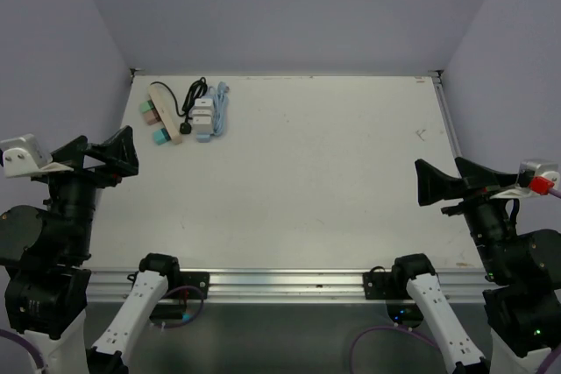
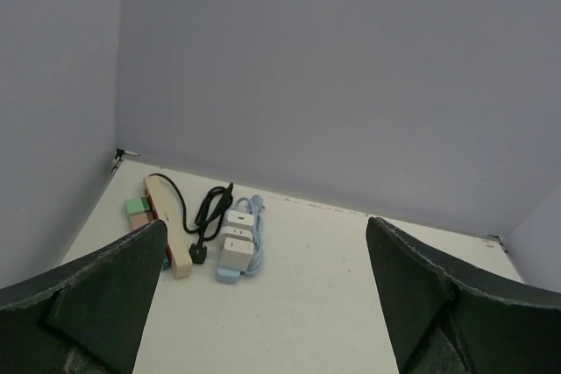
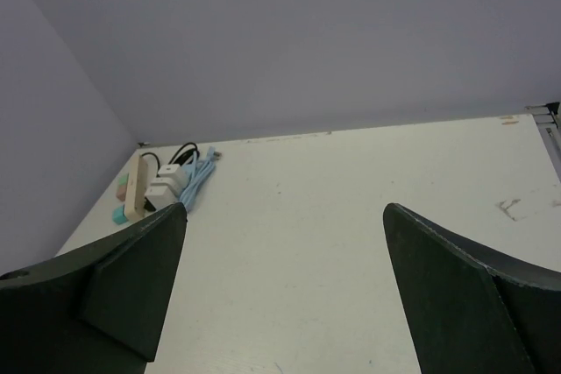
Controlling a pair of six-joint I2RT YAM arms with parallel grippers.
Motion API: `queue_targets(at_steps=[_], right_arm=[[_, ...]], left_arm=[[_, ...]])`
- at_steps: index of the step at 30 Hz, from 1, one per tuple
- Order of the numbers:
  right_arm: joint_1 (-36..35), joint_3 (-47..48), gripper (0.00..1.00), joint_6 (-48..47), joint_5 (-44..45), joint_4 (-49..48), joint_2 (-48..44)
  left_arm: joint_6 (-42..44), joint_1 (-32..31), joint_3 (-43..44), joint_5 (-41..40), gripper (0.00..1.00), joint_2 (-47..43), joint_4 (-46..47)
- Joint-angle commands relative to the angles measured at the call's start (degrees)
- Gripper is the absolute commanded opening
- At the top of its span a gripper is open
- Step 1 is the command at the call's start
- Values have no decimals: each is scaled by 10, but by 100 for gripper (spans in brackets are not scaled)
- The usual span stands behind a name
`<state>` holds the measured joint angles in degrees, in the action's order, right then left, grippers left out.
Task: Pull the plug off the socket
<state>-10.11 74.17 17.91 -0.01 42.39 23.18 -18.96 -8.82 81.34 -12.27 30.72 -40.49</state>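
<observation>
The left gripper [image 1: 107, 155] has its jaws spread wide and holds nothing; it hangs over the near left edge of the table [image 1: 333, 181]. The work items lie well ahead of it, slightly left of its centre line in the left wrist view, close to the far left corner. Leftmost in the group are coloured blocks [image 1: 151, 116], set against the left flank of a beige power strip [image 1: 164, 111]. The strip's long axis runs away from the gripper, with the near end angled a little to the right. A black plug [image 2: 200, 254] sits just beside that near end, its black cord [image 1: 191, 94] looped behind it. Next to the right is a pale blue power strip [image 2: 226, 274] carrying white plugs [image 2: 237, 232], roughly parallel to the beige one, with a bundled blue cord [image 1: 222, 107] along its right side. The right gripper [image 1: 445, 183] is likewise wide open and empty; the group lies far ahead and to its left, well apart from it. Judgement: the left gripper is the nearer tool for the approach. Not resolvable: whether the black plug is seated in a socket or merely lies beside the strip, which plug the task means, and the socket faces. In the left wrist view the left finger [image 2: 105, 295] cuts off the nearest coloured block.
</observation>
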Motion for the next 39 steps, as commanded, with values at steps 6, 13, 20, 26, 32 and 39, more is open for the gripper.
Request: queue_targets(at_steps=[6,13,20,26,32,39], right_arm=[[-1,-21,99,-2,-10,-7,-19],[0,-20,99,4,-14,2,12],[-1,-55,99,20,-47,45,42],[-1,-98,99,58,-32,35,52],[-1,-138,99,65,-74,17,59],[-1,-172,99,48,-153,-13,68]], left_arm=[[-10,-4,-27,-3,100,-6,1],[-22,-5,-59,9,100,10,11],[-24,-4,-136,7,100,31,-2],[-27,-4,-219,1,100,82,33],[-35,-4,-342,40,100,184,176],[-59,-1,-373,27,99,366,317]])
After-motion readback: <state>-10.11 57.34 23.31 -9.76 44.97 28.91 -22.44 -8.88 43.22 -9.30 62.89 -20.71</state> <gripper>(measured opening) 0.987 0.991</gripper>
